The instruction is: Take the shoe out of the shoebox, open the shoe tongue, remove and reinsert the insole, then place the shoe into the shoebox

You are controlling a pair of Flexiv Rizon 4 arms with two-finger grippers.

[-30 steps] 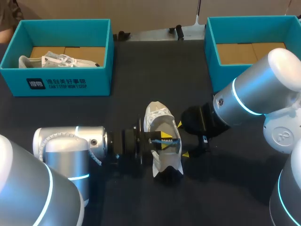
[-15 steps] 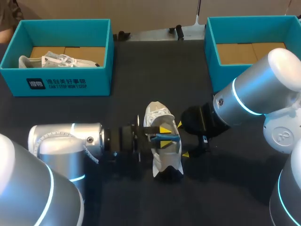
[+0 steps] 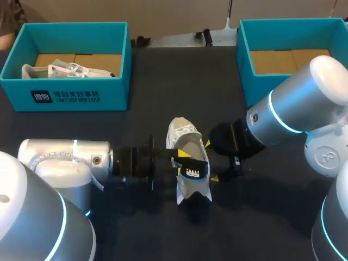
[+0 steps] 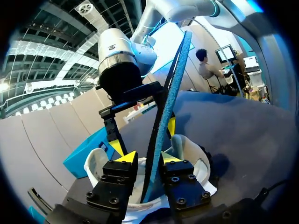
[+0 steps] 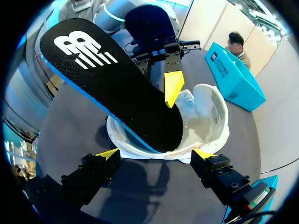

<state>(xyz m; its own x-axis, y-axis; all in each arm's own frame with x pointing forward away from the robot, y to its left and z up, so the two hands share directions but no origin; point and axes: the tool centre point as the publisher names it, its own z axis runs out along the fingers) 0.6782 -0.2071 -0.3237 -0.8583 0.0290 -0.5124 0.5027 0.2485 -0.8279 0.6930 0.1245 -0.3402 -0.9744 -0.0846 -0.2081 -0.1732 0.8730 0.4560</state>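
Head view: a white shoe (image 3: 182, 133) lies on the dark desk (image 3: 163, 87), near the middle, between the two arms. The left arm comes in low from the left, and its tool (image 3: 184, 159) is at the shoe's opening, part open around a black insole (image 3: 193, 170). The insole stands up out of the shoe, its printed face towards the right arm. The right tool (image 3: 212, 161) is just beside the shoe's right flank, with one yellow tip towards each end of the shoe. A teal shoebox (image 3: 76, 95) at the far left holds a second pale shoe (image 3: 68, 70). Another teal shoebox (image 3: 288, 22) stands at the far right. Both boxes are well apart from the shoe on the desk.

Left wrist view: the insole (image 4: 170, 93) is seen edge-on, its blue rim running up and away between the left tool's two fingers. The yellow tips are on both sides of it. The shoe (image 4: 196, 156) lies under and ahead of the tips, and the right arm's tool faces it from the other side.

Right wrist view: the right tool's fingers (image 5: 108, 154) are spread wide and hold nothing, and the shoe (image 5: 212, 116) lies just ahead of them. The insole's lower end sits in the shoe's opening, and the rest tilts up and out. One yellow tip of the left tool shows against the insole's edge. The other tip is hidden behind it.
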